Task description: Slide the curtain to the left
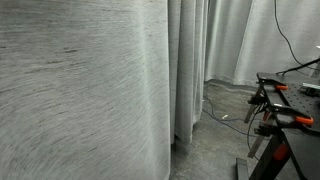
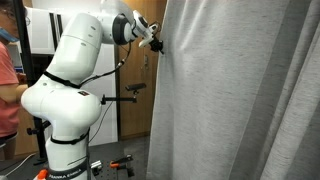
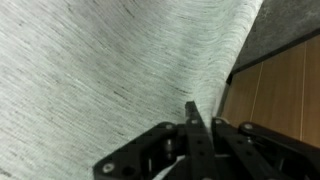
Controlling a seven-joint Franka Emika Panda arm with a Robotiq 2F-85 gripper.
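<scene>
The curtain (image 1: 80, 90) is tall, light grey, with fine horizontal streaks and vertical pleats. It fills the left of an exterior view and the right of an exterior view (image 2: 240, 90). My gripper (image 2: 157, 44) is high up at the curtain's left edge, with the white arm stretched out to it. In the wrist view the curtain (image 3: 100, 70) fills most of the picture, and my black gripper (image 3: 192, 110) has its fingers closed together on the fabric's edge. The gripper does not show in the exterior view that looks along the curtain.
Smoother white sheer drapes (image 1: 255, 40) hang further back. A black workbench with orange clamps (image 1: 290, 115) stands at the right, and a cable (image 1: 225, 112) lies on the floor. A person in a red shirt (image 2: 8, 90) stands behind the robot's base (image 2: 65, 120). Wooden panelling (image 3: 275, 95) lies beyond the curtain's edge.
</scene>
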